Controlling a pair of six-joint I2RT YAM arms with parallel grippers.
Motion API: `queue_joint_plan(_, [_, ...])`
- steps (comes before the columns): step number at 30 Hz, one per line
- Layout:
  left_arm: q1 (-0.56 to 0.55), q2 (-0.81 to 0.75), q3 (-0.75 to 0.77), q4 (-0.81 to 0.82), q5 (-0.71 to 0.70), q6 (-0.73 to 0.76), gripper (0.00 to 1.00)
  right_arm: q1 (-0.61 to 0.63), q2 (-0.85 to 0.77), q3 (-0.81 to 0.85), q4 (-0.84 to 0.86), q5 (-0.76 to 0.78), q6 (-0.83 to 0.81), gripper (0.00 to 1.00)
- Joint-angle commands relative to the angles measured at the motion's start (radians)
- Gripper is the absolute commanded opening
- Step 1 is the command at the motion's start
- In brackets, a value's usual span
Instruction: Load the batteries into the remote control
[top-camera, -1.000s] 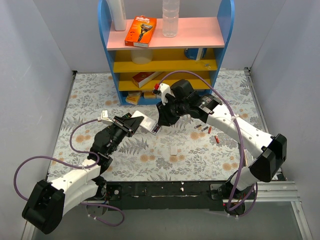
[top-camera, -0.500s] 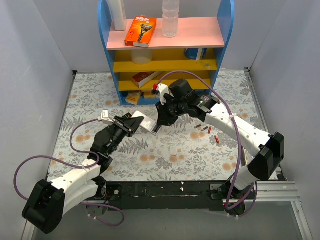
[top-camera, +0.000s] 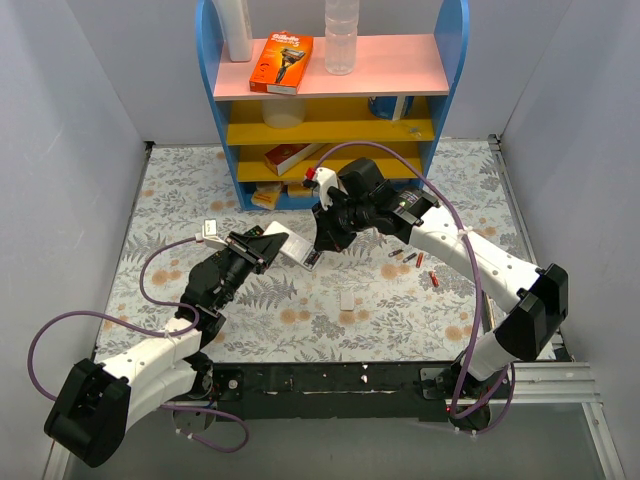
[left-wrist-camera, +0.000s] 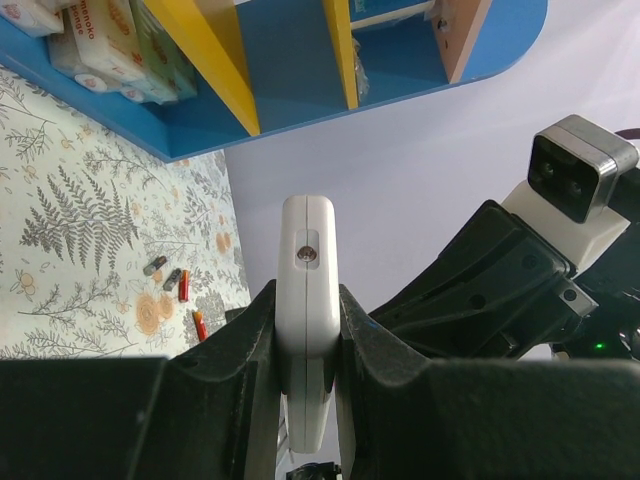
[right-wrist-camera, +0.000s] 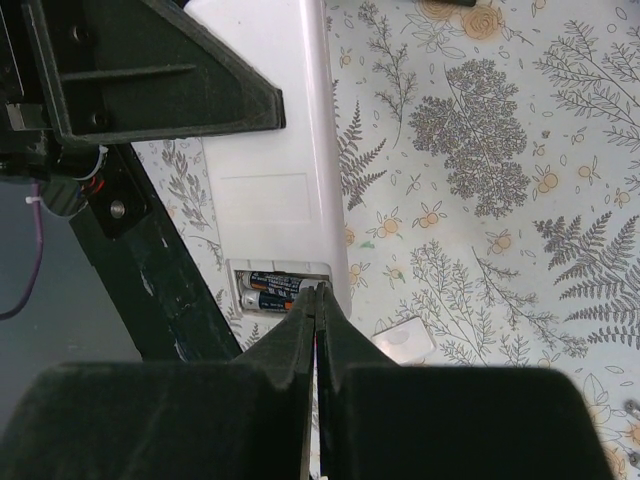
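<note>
Top external: shows one remote control (top-camera: 295, 250) held edgewise in left gripper (top-camera: 272, 245), over the floral table (top-camera: 180, 200), just in front of one blue shelf (top-camera: 207, 100). Puts right gripper (top-camera: 314, 255) at the remote's far end, touching it. Right wrist: shows that pincer pressed fully together, nothing visible between the fingers, tips at the rim of the open compartment. Counts two batteries (right-wrist-camera: 275, 283) seated side by side inside. Also catches one small white cover (right-wrist-camera: 405, 340) lying flat on the table, apart from the remote. Left wrist: shows remote squeezed between both fingers (left-wrist-camera: 240, 350), narrow grip. Counts four loose batteries (left-wrist-camera: 170, 278) on the table, three clustered, one a little apart.
</note>
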Motion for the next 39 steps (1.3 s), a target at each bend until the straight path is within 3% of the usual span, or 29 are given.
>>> queue_joint_plan(1, [0.001, -0.016, 0.018, 0.122, -0.007, -0.117, 0.00, 0.016, 0.029, 0.017, -0.022, -0.026, -0.002, 0.01])
queue_joint_plan(12, [0.001, -0.030, 0.006, 0.237, -0.015, -0.084, 0.00, 0.058, 0.073, 0.008, -0.042, 0.052, 0.060, 0.01])
queue_joint_plan(22, [0.001, -0.030, 0.012, 0.258, 0.005, -0.064, 0.00, 0.145, 0.084, -0.014, -0.033, 0.384, 0.061, 0.01])
queue_joint_plan(27, [0.002, -0.030, 0.011, 0.260, 0.002, -0.064, 0.00, 0.213, 0.082, -0.043, -0.004, 0.477, 0.049, 0.01])
queue_joint_plan(39, [0.001, -0.046, -0.019, 0.190, -0.007, -0.032, 0.00, 0.254, 0.030, -0.015, 0.063, 0.491, 0.041, 0.20])
